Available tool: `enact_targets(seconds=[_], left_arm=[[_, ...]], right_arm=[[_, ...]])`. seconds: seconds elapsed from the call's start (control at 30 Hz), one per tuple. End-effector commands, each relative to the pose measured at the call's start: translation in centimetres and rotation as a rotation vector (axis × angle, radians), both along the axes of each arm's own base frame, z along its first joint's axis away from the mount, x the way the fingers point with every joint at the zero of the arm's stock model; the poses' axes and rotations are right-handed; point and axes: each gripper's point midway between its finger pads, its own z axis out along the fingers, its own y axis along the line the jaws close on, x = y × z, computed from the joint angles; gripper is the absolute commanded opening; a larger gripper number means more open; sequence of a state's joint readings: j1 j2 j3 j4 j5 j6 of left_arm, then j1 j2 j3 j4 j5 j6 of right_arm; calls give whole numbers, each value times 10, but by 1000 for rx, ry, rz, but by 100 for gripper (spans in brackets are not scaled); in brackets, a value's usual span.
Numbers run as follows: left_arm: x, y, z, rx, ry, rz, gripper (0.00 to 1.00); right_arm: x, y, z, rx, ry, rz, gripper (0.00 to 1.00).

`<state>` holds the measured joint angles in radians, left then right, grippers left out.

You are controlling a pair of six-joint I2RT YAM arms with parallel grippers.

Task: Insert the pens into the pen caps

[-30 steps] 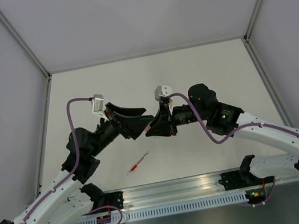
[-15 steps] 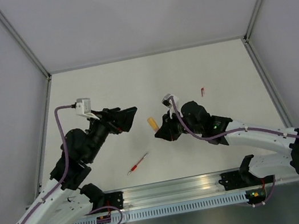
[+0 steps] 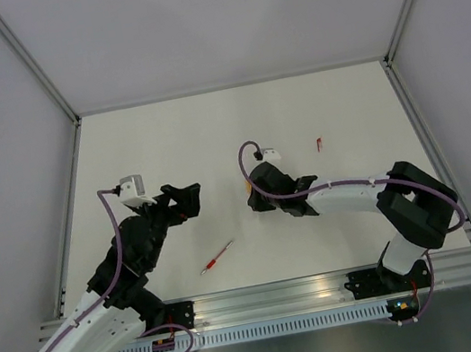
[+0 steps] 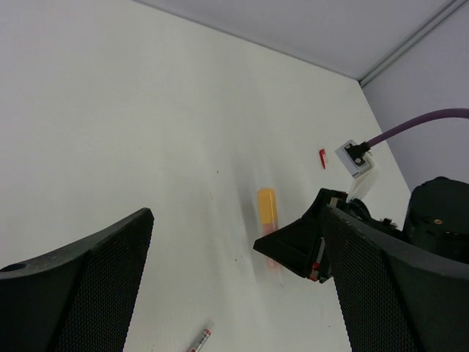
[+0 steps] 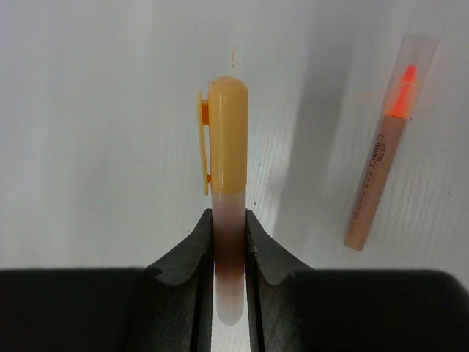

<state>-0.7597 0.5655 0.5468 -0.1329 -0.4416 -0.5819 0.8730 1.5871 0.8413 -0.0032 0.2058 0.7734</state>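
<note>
An orange-capped pen (image 5: 227,147) is seen clamped in the right gripper (image 5: 229,220), near the middle of the table (image 3: 166,143). Its orange cap (image 5: 227,110) is seated over the end that sticks out sideways from the jaws. Its pale barrel is pinched between the narrowly closed fingers, and the long axis runs across them. Whether it rests on the surface cannot be told. This pen is judged to be finished and due only to be put down. Just beside it, to its right in the wrist view, a second pen (image 5: 374,191) with a clear cap over an orange tip is laid flat on the table, slightly slanted. What is left is judged to be the red pen (image 3: 218,256), laid diagonally near the front edge between the two arms, and the small red cap (image 3: 318,144), set well apart from it on the far right side. The red pen is nearer to the left gripper (image 4: 236,214), lying toward the bases and to that gripper's right. That gripper is held empty above the table with its jaws spread fully wide. The red cap is nearer to the right arm.
</note>
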Motion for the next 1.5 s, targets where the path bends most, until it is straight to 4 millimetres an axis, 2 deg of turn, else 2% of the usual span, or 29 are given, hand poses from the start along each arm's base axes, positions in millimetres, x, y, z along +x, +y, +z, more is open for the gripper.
enact_targets(seconds=[0.0, 0.1, 0.23, 0.43, 0.63, 0.93, 1.1, 1.2, 1.3, 1.33, 1.4, 1.43, 1.47], left_arm=[[2, 13, 4, 22, -39, 54, 100], [2, 17, 4, 32, -39, 69, 100], [3, 17, 4, 39, -39, 72, 100], [4, 15, 2, 49, -32, 67, 100], [2, 15, 4, 43, -38, 61, 100], [2, 15, 5, 43, -40, 59, 100], [1, 16, 6, 42, -45, 57, 100], [1, 20, 7, 45, -52, 72, 100], [0, 23, 11, 44, -71, 79, 100], [-1, 24, 13, 42, -76, 79, 100], [-2, 25, 15, 36, -79, 76, 100], [-3, 25, 16, 31, -81, 77, 100], [-3, 24, 17, 26, -82, 75, 100]], right_arm=[[23, -6, -2, -37, -16, -158, 14], [28, -8, -9, -70, -7, -189, 15], [35, -7, -8, -85, -10, -219, 15], [39, -9, -13, -118, 1, -239, 23], [42, -15, -14, -144, 3, -242, 25], [37, -13, -32, -150, 34, -197, 31], [34, -9, -33, -145, 48, -175, 33], [35, -9, -21, -149, 20, -139, 35], [39, -15, 2, -179, -50, -96, 39], [39, -16, 17, -169, -79, -82, 40], [35, -19, 30, -194, -122, -13, 41], [31, -16, 48, -165, -152, 37, 42], [28, -11, 56, -148, -180, 91, 42]])
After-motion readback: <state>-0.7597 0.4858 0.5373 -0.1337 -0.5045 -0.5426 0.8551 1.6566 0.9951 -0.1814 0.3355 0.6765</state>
